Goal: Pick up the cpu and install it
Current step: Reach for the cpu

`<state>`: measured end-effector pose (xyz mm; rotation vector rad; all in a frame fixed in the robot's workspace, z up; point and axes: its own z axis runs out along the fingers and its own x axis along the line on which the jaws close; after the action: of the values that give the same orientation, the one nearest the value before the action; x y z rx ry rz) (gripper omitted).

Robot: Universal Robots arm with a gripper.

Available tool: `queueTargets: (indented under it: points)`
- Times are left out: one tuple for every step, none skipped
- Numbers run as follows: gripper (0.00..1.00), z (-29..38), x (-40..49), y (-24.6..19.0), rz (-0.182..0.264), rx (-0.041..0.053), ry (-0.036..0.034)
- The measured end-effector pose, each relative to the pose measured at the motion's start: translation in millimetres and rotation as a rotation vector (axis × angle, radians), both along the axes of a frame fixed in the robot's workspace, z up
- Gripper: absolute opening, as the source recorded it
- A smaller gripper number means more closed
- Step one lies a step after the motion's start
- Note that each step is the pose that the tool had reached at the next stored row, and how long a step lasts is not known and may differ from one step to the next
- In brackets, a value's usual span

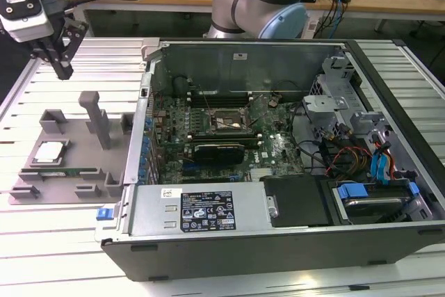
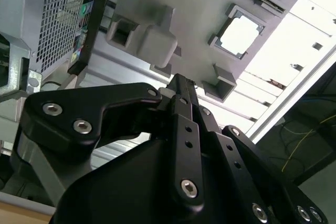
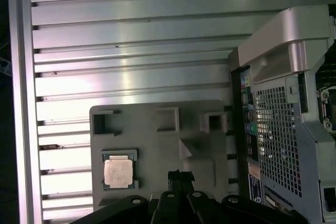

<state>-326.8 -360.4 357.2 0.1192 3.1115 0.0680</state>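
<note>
Black links of the tool [image 3: 178, 174] sat closest to the lens. Its fingertips were pinched together with nothing between them, and it hung clear above the slatted counter [image 1: 104, 60]. Right below the tool lay the grey tray [image 3: 157, 145]. The cpu [image 3: 117, 172] rested flat in a square pocket of that tray, silver top up, off to one side of the tips and untouched. Beyond the tray on the other side stood the open computer case [image 1: 278, 238], its black socket frame [image 1: 226, 122] well apart from the tool.

Silvery cpu [image 1: 50, 152], grey tray [image 1: 82, 151]
</note>
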Motion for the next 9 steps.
queueTargets:
  points:
    - [0.11, -2.5, -1.9, -1.2, 0.0, 0.0001, 0.0001]
    - [0.11, -6.8, -4.7, -3.6, 0.0, -0.0001, 0.0002]
    - [0.11, -10.3, -7.6, -5.6, 0.0, 0.0, 0.0001]
    - [0.11, -12.8, -10.1, -7.0, 0.0, 0.0, 0.0]
    - [0.11, -14.7, -12.1, -8.0, 0.0, -0.0001, 0.0]
    - [0.11, -17.0, -14.3, -9.1, 0.0, -0.0001, 0.0001]
    - [0.11, -20.5, -16.7, -10.2, 0.0, 0.0001, -0.0002]
    - [0.11, -23.3, -18.7, -11.1, 0.0, 0.0, 0.0001]
    - [0.11, -25.1, -19.9, -11.5, 0.0, -0.0001, 0.0002]
